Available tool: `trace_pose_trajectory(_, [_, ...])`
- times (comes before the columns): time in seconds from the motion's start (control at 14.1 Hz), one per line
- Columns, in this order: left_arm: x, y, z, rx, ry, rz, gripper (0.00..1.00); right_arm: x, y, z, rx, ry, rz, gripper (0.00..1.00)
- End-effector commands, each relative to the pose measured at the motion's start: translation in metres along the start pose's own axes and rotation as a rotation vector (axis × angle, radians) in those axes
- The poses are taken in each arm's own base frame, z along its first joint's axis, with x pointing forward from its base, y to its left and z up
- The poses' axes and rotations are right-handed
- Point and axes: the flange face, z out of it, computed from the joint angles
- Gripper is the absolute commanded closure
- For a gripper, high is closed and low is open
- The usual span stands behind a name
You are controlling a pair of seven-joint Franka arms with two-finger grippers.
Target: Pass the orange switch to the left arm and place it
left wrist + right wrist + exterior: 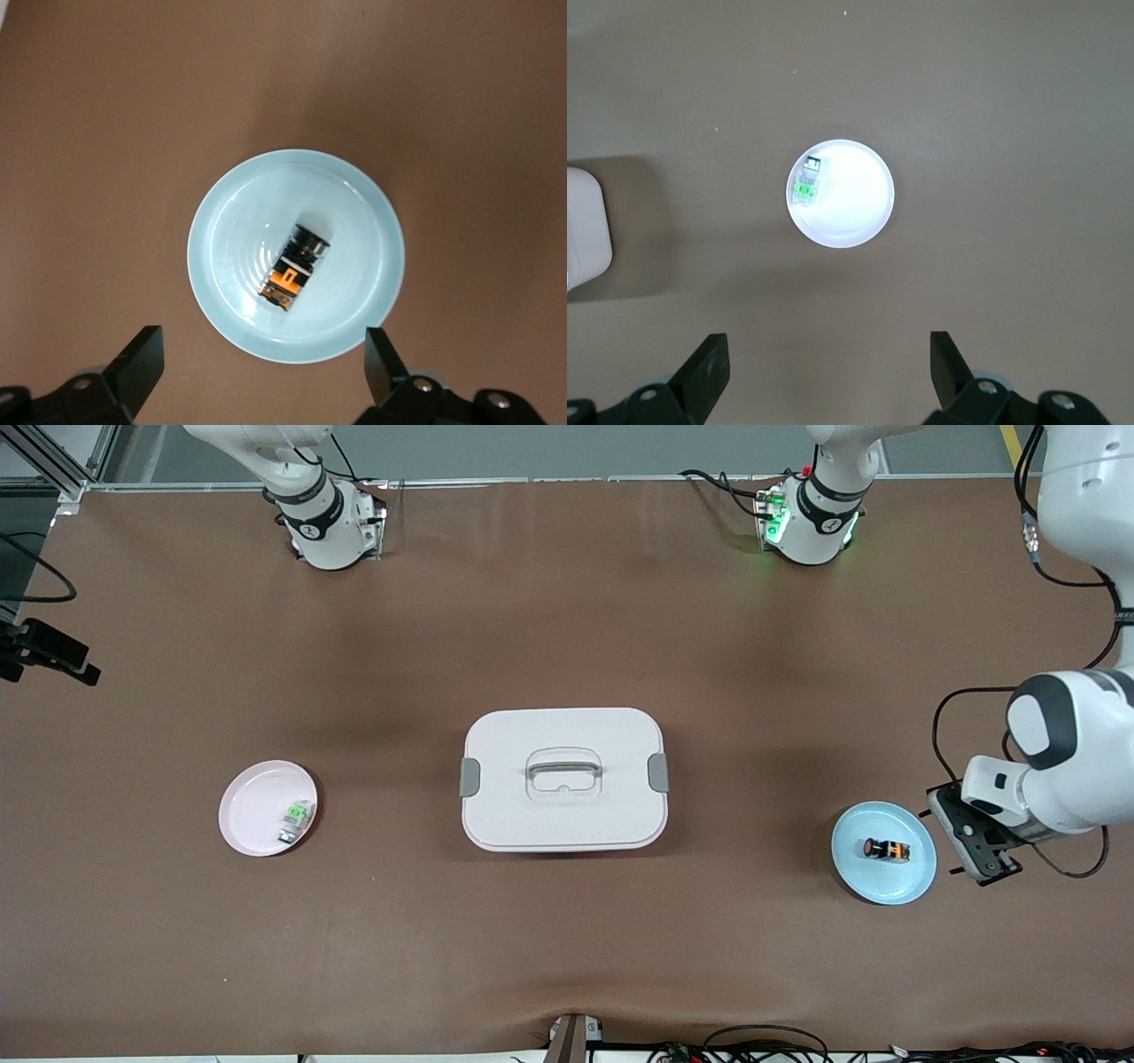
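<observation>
The orange switch (887, 849) lies on its side in a light blue plate (886, 890) toward the left arm's end of the table. In the left wrist view the switch (295, 267) lies in the middle of the plate (221, 301). My left gripper (988, 864) hangs open and empty above the table just beside the plate's rim; its tips (261, 345) stand apart at the plate's edge. My right gripper (826, 347) is open and empty, high over the table near the pink plate (850, 212); its fingers show at the left edge of the front view. The white box (563, 778) stands mid-table.
The pink plate (252, 806) toward the right arm's end holds a small green-and-grey component (297, 819), also in the right wrist view (806, 181). A corner of the box (585, 226) shows in the right wrist view. Cables run along the table's near edge.
</observation>
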Motion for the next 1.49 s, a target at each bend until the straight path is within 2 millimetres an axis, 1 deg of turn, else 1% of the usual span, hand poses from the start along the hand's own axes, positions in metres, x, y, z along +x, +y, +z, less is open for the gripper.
trace_pose_trajectory(0.0, [0.009,0.020,-0.040,-0.016,-0.005,-0.169,0.00,-0.008,-0.001,0.003,0.016,0.002,-0.002,0.00])
trace_pose_trajectory(0.07, [0.011,0.023,-0.052,-0.015,-0.003,-0.215,0.00,-0.009,-0.001,0.003,0.016,-0.001,-0.001,0.00])
trace_pose_trajectory(0.14, [0.010,0.026,-0.059,-0.020,-0.009,-0.263,0.00,-0.010,-0.002,0.003,0.016,-0.009,-0.002,0.00])
trace_pose_trajectory(0.21, [0.010,0.031,-0.071,-0.022,-0.017,-0.326,0.00,-0.010,-0.002,0.003,0.016,-0.010,-0.004,0.00])
trace_pose_trajectory(0.36, [0.010,0.038,-0.087,-0.024,-0.026,-0.476,0.00,-0.010,-0.002,0.004,0.017,-0.014,-0.004,0.00])
trace_pose_trajectory(0.43, [0.015,0.044,-0.093,-0.036,-0.037,-0.535,0.00,-0.010,-0.001,0.004,0.017,-0.014,-0.002,0.00])
trace_pose_trajectory(0.5, [0.025,0.051,-0.101,-0.041,-0.041,-0.591,0.00,-0.010,-0.001,0.004,0.017,-0.014,-0.002,0.00])
trace_pose_trajectory(0.57, [0.034,0.057,-0.111,-0.030,-0.036,-0.669,0.00,-0.010,-0.002,0.004,0.017,-0.014,-0.004,0.00])
trace_pose_trajectory(0.64, [0.039,0.063,-0.122,-0.021,-0.034,-0.738,0.00,-0.011,-0.002,0.004,0.017,-0.018,-0.004,0.00])
trace_pose_trajectory(0.78, [0.041,0.067,-0.138,-0.021,-0.049,-0.848,0.00,-0.011,-0.003,0.005,0.017,-0.024,-0.005,0.00])
trace_pose_trajectory(0.92, [0.040,0.078,-0.157,-0.023,-0.076,-0.917,0.00,-0.012,-0.004,0.005,0.017,-0.027,-0.005,0.00])
trace_pose_trajectory(1.07, [0.043,0.087,-0.174,-0.017,-0.084,-0.990,0.00,-0.012,-0.005,0.005,0.019,-0.028,-0.007,0.00])
trace_pose_trajectory(1.14, [0.054,0.096,-0.181,-0.019,-0.087,-1.038,0.00,-0.012,-0.005,0.005,0.019,-0.028,-0.004,0.00])
trace_pose_trajectory(1.21, [0.071,0.109,-0.188,-0.022,-0.091,-1.092,0.00,-0.012,-0.006,0.004,0.023,-0.029,-0.002,0.00])
trace_pose_trajectory(1.35, [0.099,0.126,-0.202,-0.024,-0.113,-1.261,0.00,-0.014,-0.009,0.002,0.028,-0.027,-0.004,0.00])
trace_pose_trajectory(1.42, [0.107,0.133,-0.206,-0.025,-0.121,-1.301,0.00,-0.014,-0.009,0.002,0.028,-0.027,-0.003,0.00])
